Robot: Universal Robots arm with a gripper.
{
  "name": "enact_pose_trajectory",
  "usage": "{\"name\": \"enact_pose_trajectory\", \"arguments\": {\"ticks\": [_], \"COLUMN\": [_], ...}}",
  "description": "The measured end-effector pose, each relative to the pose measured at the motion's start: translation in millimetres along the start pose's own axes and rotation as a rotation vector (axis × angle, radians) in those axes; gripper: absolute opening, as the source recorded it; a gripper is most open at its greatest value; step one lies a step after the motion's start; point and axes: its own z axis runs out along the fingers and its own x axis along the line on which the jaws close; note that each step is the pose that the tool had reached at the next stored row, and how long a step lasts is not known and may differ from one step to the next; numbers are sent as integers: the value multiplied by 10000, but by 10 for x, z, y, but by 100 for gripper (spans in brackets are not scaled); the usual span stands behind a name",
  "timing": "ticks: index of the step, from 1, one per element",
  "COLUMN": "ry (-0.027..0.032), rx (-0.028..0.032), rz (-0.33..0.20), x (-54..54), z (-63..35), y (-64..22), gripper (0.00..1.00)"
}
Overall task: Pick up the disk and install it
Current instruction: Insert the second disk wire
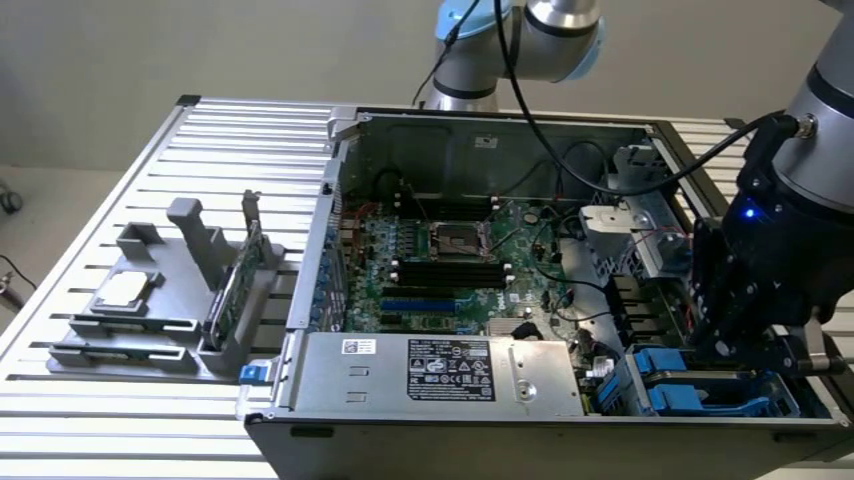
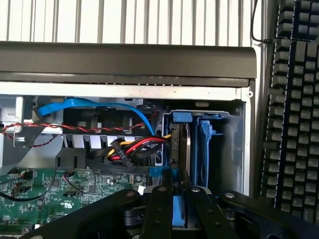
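One arm reaches down into the open computer case (image 1: 534, 130) at the exterior view's right, its hand (image 2: 179, 196) low over the drive bay (image 1: 707, 385) in the case's near corner. In the wrist view the two black fingers (image 2: 159, 209) are closed on the blue-framed disk (image 2: 180, 209), which stands on edge, part-way down in the blue bay beside a second blue carrier (image 2: 204, 149). Red, yellow and blue cables (image 2: 134, 147) run just beside the bay, with the green motherboard (image 1: 441, 260) further in. On the slatted bench (image 1: 120, 200), a grey rack (image 1: 174, 300) holds a small silver chip (image 1: 123, 292) and a green card (image 1: 247, 275). A keyboard (image 2: 291, 114) lies outside the case
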Motion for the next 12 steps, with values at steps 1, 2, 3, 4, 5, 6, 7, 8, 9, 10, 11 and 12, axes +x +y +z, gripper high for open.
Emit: {"name": "enact_pose_trajectory", "arguments": {"ticks": [1, 2, 3, 4, 5, 6, 7, 8, 9, 10, 11, 12], "ry": [2, 3, 5, 7, 7, 8, 8, 8, 9, 9, 10, 12], "rx": [-7, -12, -19, -26, -32, -37, -40, -43, -46, -48, -51, -54], "rz": [-16, -29, -42, -54, -63, -70, -76, -80, -84, -87, -90, -95], "x": [0, 0, 0, 0, 0, 0, 0, 0, 0, 0, 0, 0], "z": [4, 8, 12, 16, 19, 22, 24, 25, 26, 27, 27, 28], "y": [0, 0, 0, 0, 1, 1, 1, 1, 1, 2, 3, 3], "gripper": [17, 17, 17, 17, 17, 17, 17, 17, 17, 17, 17, 17]}}
